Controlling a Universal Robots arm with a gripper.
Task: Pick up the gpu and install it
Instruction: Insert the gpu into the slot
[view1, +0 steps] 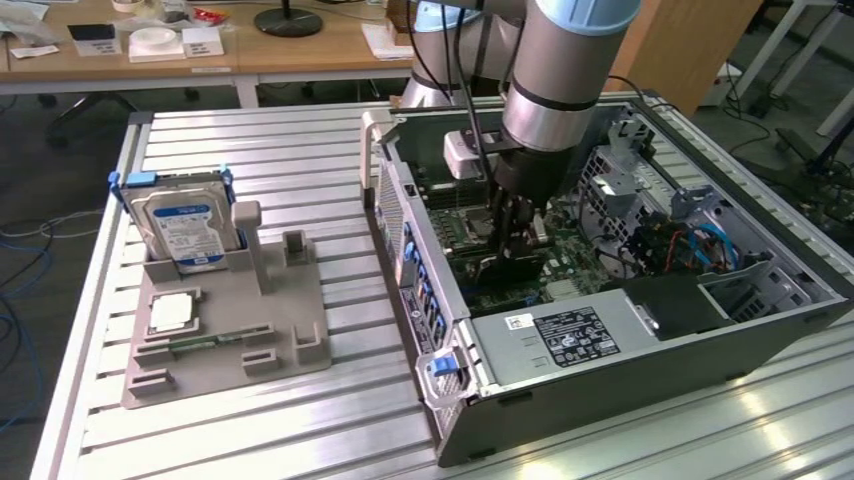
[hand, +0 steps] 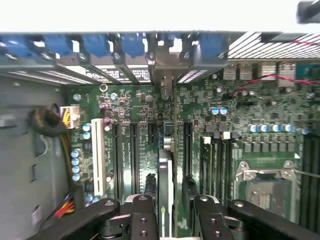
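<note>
Gripper low inside open computer case, fingers clamped on the gpu, card held edge-on above green motherboard, hard drive in grey holder at exterior view's left.

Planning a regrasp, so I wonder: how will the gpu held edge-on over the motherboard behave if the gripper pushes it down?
The gpu looks like a thin rigid board, so it probably won't flop. Held edge-on in the gripper, it may tilt under an uneven push. Its narrow edge and the motherboard look fragile, so forcing seems risky.

exterior: high, angled down | wrist: close above motherboard | shared: motherboard
</note>
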